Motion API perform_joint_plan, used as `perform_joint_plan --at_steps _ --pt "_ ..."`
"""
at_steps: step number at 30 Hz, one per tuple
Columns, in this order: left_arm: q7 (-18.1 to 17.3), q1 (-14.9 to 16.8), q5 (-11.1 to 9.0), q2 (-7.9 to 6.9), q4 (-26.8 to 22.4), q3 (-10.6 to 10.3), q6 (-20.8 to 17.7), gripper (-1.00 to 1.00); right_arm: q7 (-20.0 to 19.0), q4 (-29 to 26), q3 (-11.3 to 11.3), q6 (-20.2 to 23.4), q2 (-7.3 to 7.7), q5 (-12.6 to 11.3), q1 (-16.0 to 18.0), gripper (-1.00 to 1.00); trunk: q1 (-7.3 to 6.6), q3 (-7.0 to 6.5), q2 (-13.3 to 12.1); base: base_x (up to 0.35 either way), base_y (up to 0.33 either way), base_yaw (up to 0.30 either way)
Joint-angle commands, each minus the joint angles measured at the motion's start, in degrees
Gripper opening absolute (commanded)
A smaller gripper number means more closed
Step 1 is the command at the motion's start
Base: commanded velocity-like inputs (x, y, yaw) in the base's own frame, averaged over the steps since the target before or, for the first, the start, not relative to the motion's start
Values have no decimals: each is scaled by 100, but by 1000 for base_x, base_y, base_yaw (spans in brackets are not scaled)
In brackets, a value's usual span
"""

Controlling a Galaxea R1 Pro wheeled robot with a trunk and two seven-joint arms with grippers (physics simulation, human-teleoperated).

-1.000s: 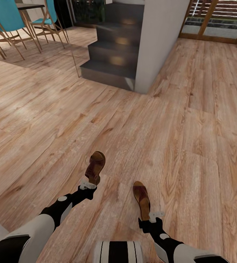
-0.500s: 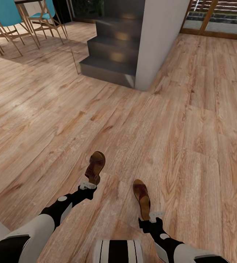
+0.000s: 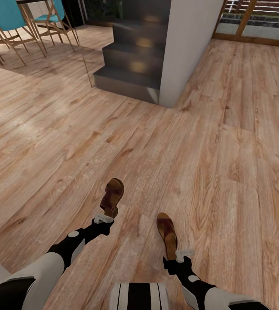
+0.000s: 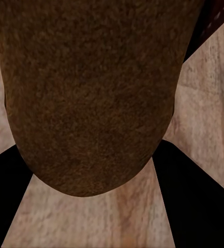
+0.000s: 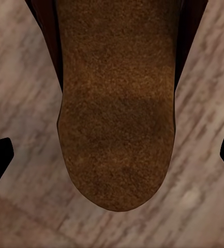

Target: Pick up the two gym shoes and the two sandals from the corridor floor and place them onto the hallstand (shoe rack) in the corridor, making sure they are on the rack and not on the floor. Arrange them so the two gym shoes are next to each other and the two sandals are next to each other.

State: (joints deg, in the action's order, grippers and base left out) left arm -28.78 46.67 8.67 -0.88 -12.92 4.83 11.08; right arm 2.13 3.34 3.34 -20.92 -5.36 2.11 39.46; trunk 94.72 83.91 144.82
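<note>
Protruding forward from each gripper's jaws: one sandal (image 3: 112, 197).

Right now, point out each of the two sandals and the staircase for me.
Sandal at the left pincer (image 3: 112, 197), head view, on its wide strap.
Sandal at the right pincer (image 3: 167, 234), head view, on its tan footbed.
Staircase (image 3: 130, 64), head view, on a middle dark step.

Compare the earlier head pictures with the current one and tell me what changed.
Between one second ago and half a second ago the whole head view shifted, so the camera moved, not the things; since then nothing visibly changed. The left gripper still holds one sandal and the right gripper is open around the other sandal, in the same poses above the wood floor.
</note>
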Motion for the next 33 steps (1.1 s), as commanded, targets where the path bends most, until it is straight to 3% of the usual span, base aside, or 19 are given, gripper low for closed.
perform_joint_plan --at_steps 1,33 --pt "-5 0 -2 0 0 1 0 -100 0 0 0 0 0 0 0 100 0 0 0 5 0 0" --pt "-7 0 -1 -1 0 1 1 -100 -2 0 0 -9 0 0 0 100 0 0 0 40 0 0"
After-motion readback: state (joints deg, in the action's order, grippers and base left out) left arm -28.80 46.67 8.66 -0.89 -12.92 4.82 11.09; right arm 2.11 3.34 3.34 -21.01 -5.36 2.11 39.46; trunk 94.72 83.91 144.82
